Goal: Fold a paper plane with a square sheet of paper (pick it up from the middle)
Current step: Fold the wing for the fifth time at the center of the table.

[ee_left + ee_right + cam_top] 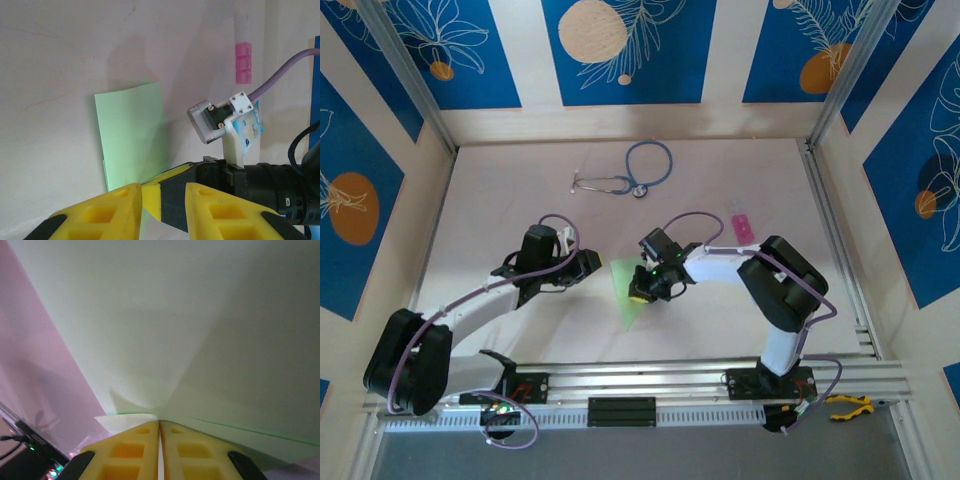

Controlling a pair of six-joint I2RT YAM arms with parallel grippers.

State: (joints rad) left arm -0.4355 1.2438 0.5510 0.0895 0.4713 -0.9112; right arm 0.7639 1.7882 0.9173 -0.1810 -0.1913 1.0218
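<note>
Pale green and folded to a narrow wedge, the square sheet of paper (626,298) sits at the centre of the table (520,200). The right gripper (159,432), at its 3 o'clock edge, is pinched tight on the layers, probably to pin the fold. The left gripper (588,264) hovers at 9 o'clock, fingers apart and empty, seemingly placed to press a crease.

A lab robot cell: a pale bench (520,190) walled by blue leaf-patterned panels (660,60) and silver aluminium frame posts (851,75). A slotted aluminium rail (660,377) along the bench's near edge carries two white-and-black robot arms (470,310).
</note>
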